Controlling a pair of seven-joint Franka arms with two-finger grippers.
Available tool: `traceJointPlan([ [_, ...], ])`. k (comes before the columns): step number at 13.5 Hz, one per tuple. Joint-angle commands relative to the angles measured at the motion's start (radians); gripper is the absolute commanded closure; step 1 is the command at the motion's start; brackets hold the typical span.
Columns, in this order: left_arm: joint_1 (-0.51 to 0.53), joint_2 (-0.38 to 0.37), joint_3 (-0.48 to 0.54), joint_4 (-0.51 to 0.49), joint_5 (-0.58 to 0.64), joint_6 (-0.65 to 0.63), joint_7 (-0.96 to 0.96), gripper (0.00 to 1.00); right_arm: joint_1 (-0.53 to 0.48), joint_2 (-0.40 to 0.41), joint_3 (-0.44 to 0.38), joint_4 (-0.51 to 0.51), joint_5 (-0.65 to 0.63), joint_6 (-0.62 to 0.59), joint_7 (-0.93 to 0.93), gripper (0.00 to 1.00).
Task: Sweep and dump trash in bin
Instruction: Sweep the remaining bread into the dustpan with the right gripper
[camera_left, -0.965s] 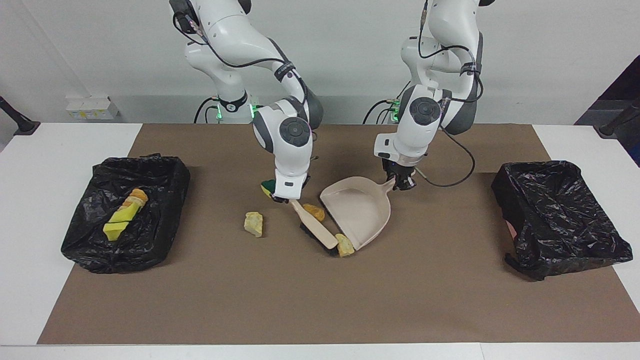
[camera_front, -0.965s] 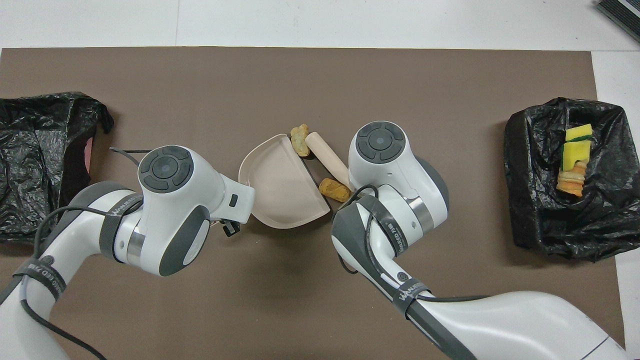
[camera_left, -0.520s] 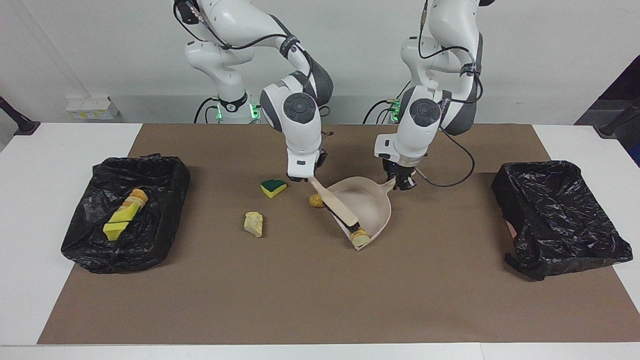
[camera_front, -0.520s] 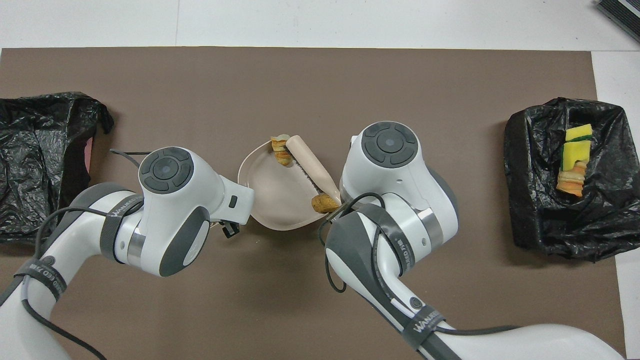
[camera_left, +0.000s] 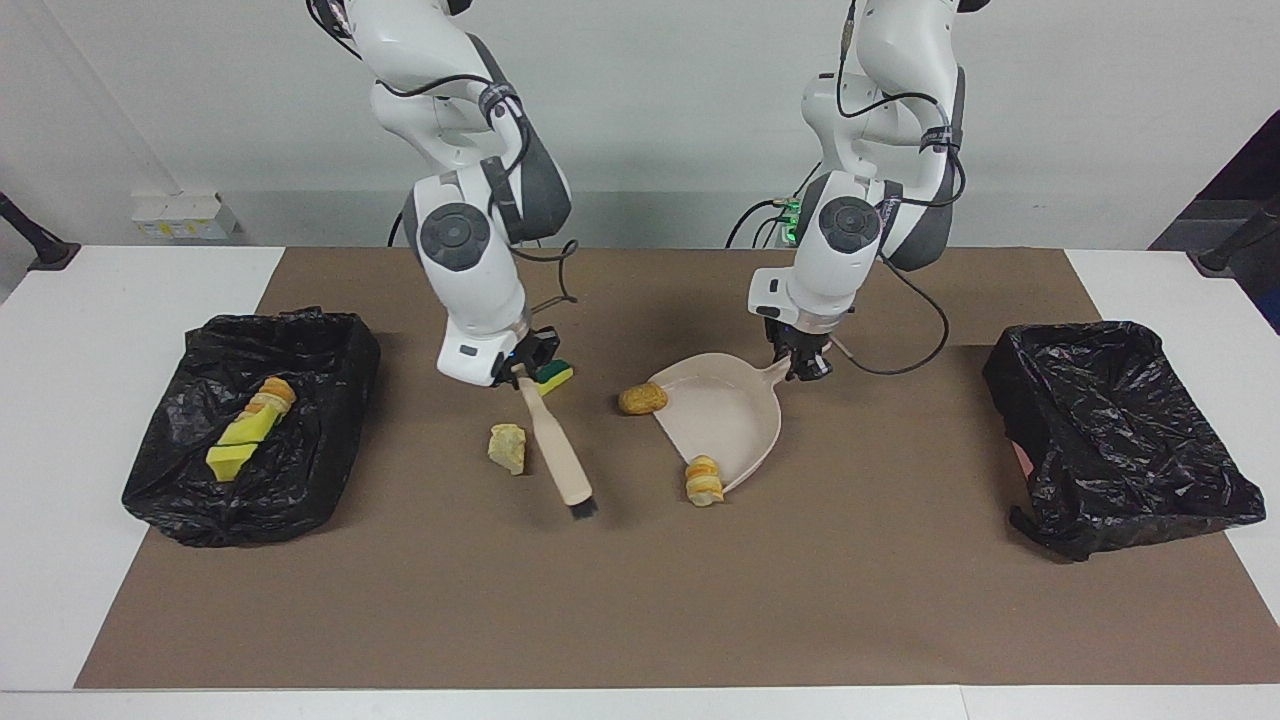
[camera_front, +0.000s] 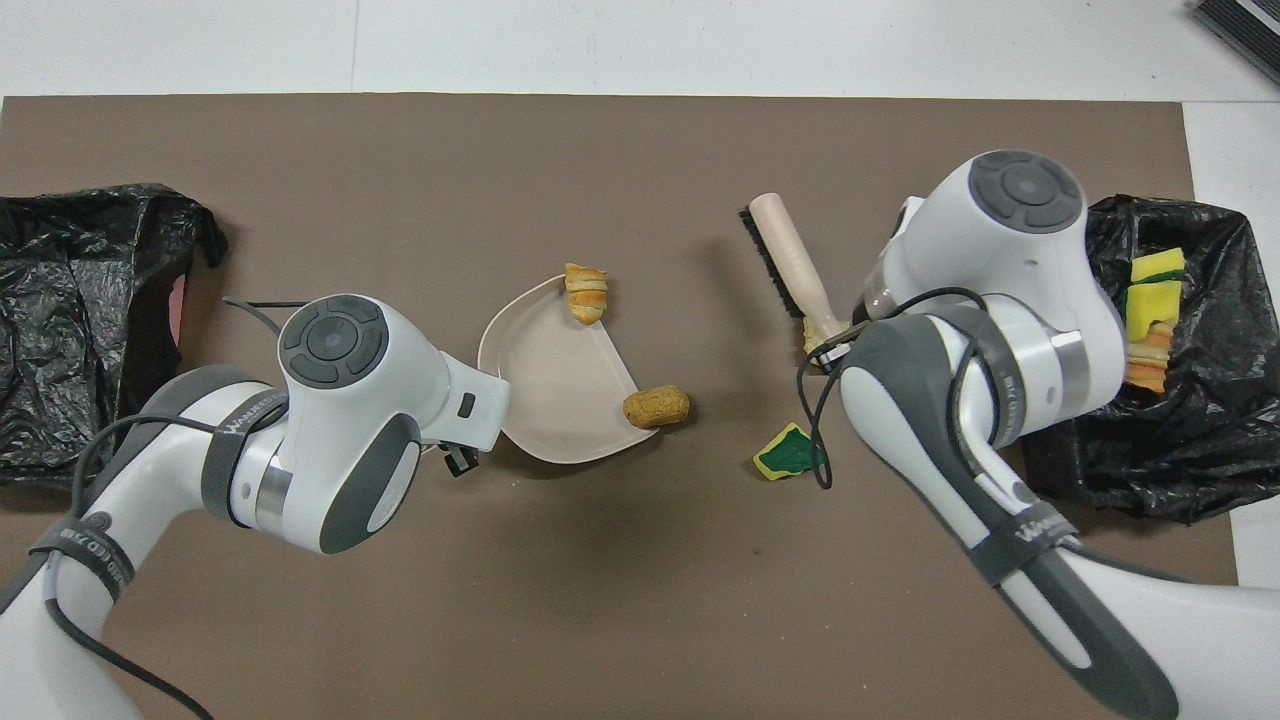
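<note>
My left gripper (camera_left: 803, 366) is shut on the handle of the beige dustpan (camera_left: 722, 418), which rests on the brown mat. A striped bread-like chunk (camera_left: 704, 481) lies at the pan's lip, and an orange-brown chunk (camera_left: 642, 400) lies at the mouth's other corner. My right gripper (camera_left: 522, 369) is shut on the handle of the beige brush (camera_left: 558, 452), whose black bristles point down at the mat. A pale-yellow food scrap (camera_left: 507, 447) lies beside the brush. The yellow-and-green wedge (camera_left: 549, 376) sits just under the right gripper. From overhead the brush (camera_front: 783, 262), dustpan (camera_front: 553, 385) and wedge (camera_front: 788, 452) show.
A black-lined bin (camera_left: 300, 345) at the right arm's end of the table holds yellow sponge and bread scraps (camera_left: 245, 430). A second black-lined bin (camera_left: 1115, 430) stands at the left arm's end. White table borders the mat (camera_left: 640, 600).
The right arm has swung the brush out of the dustpan toward its own end of the table. The bread-like chunk stays at the pan's lip. The left gripper and dustpan have not moved.
</note>
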Motion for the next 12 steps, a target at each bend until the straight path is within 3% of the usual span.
traceJointPlan([
  [1, -0.014, -0.024, 0.011, -0.025, 0.004, 0.005, 0.064, 1.00, -0.084, -0.024, 0.013, -0.055, -0.038, -0.011, 0.030, 1.00],
  [4, -0.012, -0.033, 0.011, -0.047, 0.004, -0.004, 0.123, 1.00, -0.136, -0.099, 0.014, -0.218, -0.069, 0.089, 0.088, 1.00],
  [6, -0.014, -0.035, 0.011, -0.050, 0.004, -0.003, 0.121, 1.00, -0.117, -0.109, 0.024, -0.292, -0.069, 0.157, 0.227, 1.00],
  [12, -0.006, -0.039, 0.011, -0.057, 0.004, -0.001, 0.121, 1.00, 0.078, 0.015, 0.025, -0.215, -0.055, 0.245, 0.369, 1.00],
])
